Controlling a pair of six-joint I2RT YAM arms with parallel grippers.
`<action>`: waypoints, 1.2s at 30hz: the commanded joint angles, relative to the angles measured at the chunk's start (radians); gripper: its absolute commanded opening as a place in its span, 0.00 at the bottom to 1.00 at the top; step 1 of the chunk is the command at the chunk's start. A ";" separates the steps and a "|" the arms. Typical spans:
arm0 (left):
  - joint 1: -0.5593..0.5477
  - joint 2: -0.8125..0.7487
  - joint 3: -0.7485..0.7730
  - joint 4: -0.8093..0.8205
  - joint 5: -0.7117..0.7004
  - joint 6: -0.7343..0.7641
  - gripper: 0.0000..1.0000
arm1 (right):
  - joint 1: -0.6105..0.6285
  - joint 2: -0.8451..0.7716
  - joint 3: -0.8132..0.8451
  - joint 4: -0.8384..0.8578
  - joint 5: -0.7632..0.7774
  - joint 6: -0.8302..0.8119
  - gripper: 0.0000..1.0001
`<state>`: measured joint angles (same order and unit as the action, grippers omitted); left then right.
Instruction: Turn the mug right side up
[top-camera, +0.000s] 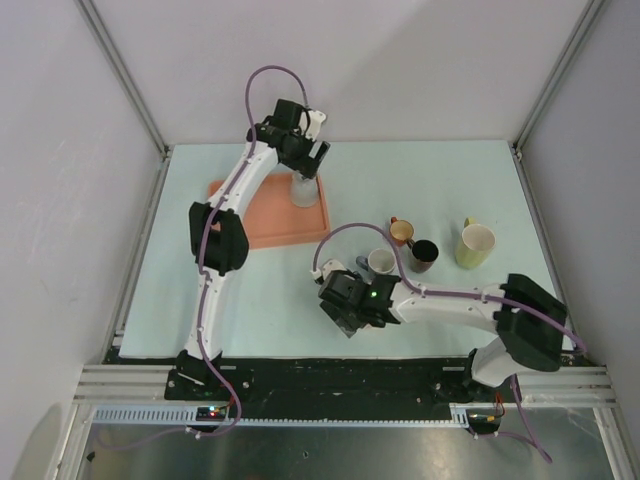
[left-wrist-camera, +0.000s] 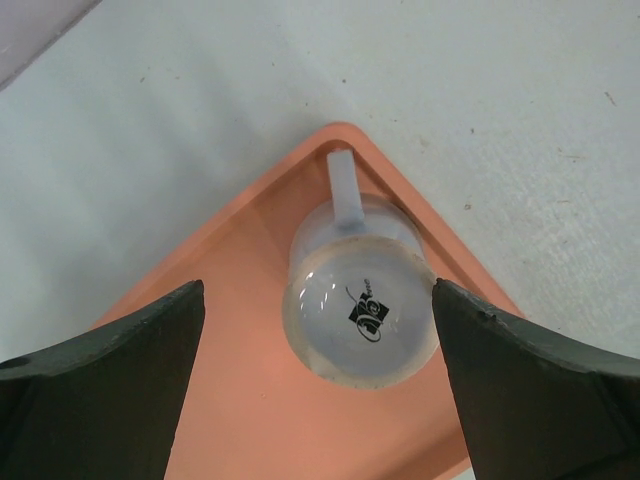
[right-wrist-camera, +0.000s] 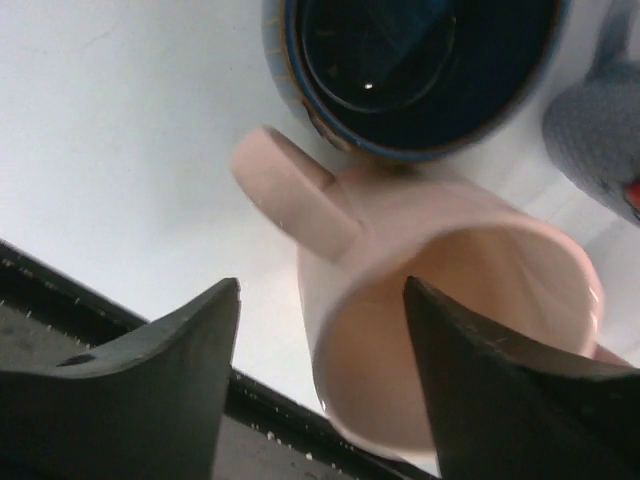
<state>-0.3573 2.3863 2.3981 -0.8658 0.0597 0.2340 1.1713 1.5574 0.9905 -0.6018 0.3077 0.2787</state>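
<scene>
A white mug (left-wrist-camera: 362, 312) stands upside down in the far corner of an orange tray (left-wrist-camera: 240, 400), its base with a black logo facing up and its handle pointing away. My left gripper (left-wrist-camera: 318, 300) is open and hovers over it, one finger on each side, not touching. In the top view the mug (top-camera: 304, 189) sits just below the left gripper (top-camera: 312, 160). My right gripper (right-wrist-camera: 322, 290) is open around the wall of a pink mug (right-wrist-camera: 420, 290) that lies tilted, its mouth towards the camera. In the top view the right gripper (top-camera: 345, 305) hides this mug.
A dark mug with a blue rim (right-wrist-camera: 420, 60) touches the pink mug. Near the right arm stand a pale grey mug (top-camera: 381, 262), a yellow mug with a red handle (top-camera: 401, 232), a dark brown mug (top-camera: 423, 255) and a yellow-green mug (top-camera: 475, 244). The table's front rail (right-wrist-camera: 120, 330) is close.
</scene>
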 joint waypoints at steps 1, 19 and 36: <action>-0.019 0.020 -0.011 0.029 0.047 -0.020 0.98 | 0.003 -0.168 0.015 -0.005 0.015 0.008 0.77; -0.022 -0.027 -0.141 0.044 0.036 -0.036 0.96 | -0.038 -0.164 0.072 -0.109 0.055 0.025 0.99; -0.012 -0.219 -0.242 0.044 0.177 0.024 0.00 | -0.251 -0.330 0.098 0.024 -0.188 0.078 0.99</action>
<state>-0.3737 2.3291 2.1616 -0.8310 0.1303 0.2226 1.0065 1.2732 1.0462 -0.6636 0.2554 0.3130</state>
